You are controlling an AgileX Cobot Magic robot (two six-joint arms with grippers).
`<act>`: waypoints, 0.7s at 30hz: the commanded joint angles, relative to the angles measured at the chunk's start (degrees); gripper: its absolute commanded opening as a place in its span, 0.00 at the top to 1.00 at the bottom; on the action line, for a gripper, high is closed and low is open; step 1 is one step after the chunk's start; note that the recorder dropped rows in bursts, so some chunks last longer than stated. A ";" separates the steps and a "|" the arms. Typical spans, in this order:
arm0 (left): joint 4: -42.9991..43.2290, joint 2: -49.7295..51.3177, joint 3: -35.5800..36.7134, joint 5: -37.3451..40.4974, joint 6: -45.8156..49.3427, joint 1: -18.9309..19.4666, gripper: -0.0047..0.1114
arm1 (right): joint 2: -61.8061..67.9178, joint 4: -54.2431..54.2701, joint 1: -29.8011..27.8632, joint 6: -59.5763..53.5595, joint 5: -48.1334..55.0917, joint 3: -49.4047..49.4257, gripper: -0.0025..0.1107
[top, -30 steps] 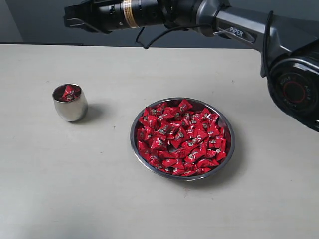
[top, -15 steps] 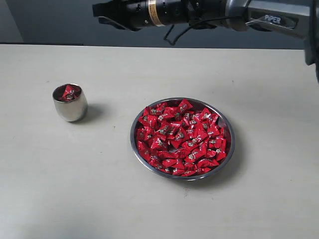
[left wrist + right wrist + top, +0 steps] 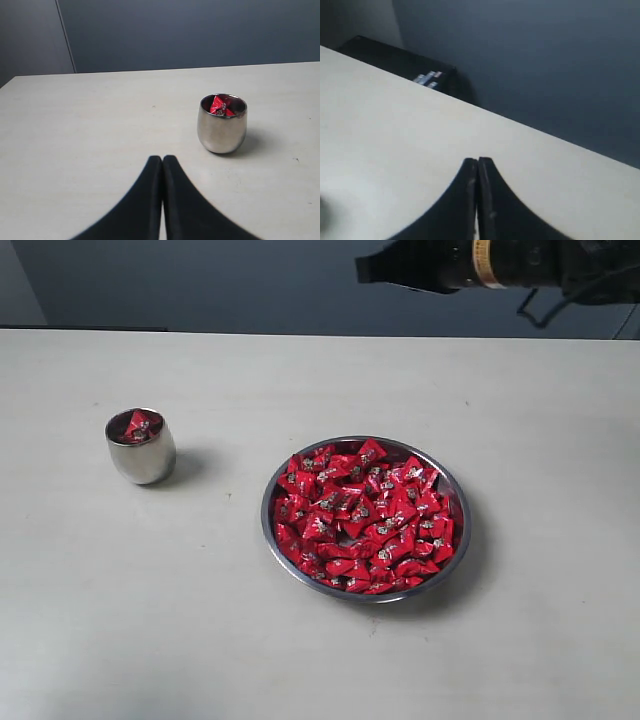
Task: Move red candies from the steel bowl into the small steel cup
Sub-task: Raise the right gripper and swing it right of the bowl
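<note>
Exterior view: cup (image 3: 140, 455), bowl (image 3: 266, 512) well apart; left gripper (image 3: 162, 160) and right gripper (image 3: 478, 161) clenched.

The right arm (image 3: 535, 260) is a black cylindrical housing that narrows toward its front end. A gold-coloured band (image 3: 483, 260) rings the housing. A thin black cable (image 3: 524, 306) loops beneath it.

The right gripper (image 3: 478, 161) has two matte black fingers (image 3: 460, 210). Each is broad at the base and curves inward to a narrow, rounded tip.

The left gripper (image 3: 162, 159) follows the same pattern: two smooth black fingers (image 3: 142, 210) with a slight sheen, each tapering from a wide base to a slim rounded tip.
</note>
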 commanded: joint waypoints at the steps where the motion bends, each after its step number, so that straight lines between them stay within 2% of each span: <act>1: 0.06 -0.26 0.22 0.03 -0.07 0.03 0.96 | -7.70 -0.02 -0.27 -4.43 5.61 9.37 0.98; 7: 0.06 -0.26 0.22 0.03 -0.07 0.03 0.96 | -15.99 -0.02 -0.27 -5.83 11.15 20.27 0.98; 21: 0.06 -0.26 0.22 0.03 -0.07 0.03 0.96 | -32.78 4.24 -0.27 -4.91 10.75 39.02 0.98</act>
